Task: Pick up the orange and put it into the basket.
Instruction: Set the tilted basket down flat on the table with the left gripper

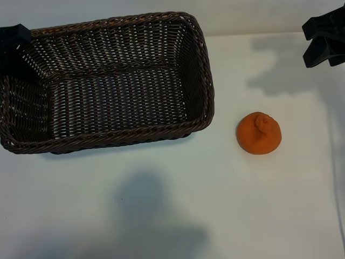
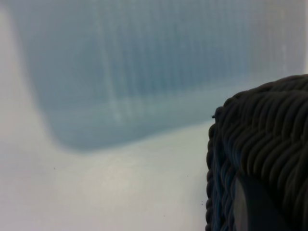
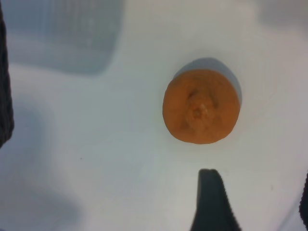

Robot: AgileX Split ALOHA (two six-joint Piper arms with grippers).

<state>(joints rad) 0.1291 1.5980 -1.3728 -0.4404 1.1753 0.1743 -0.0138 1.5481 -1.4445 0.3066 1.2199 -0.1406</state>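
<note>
Exterior view shows a pale white tabletop (image 1: 178,205) with soft grey shadows, the empty basket (image 1: 200,65) at its far left and the orange (image 1: 259,134) resting right of it, apart. At the far right corner the right gripper (image 1: 323,43) hangs with fingers spread, holding nothing. Over the basket's far left corner, the left gripper (image 1: 13,46) is narrowly parted, gripping the basket's rim.

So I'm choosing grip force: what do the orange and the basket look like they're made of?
The orange: matte and slightly grainy with no shine and a twisted nub on top, so it may be a moulded foam or clay-like model rather than real fruit; the look leaves it open. The basket: dark-brown woven wicker or rattan-like strands with a braided rim and a slight sheen, so probably stiff.
</note>
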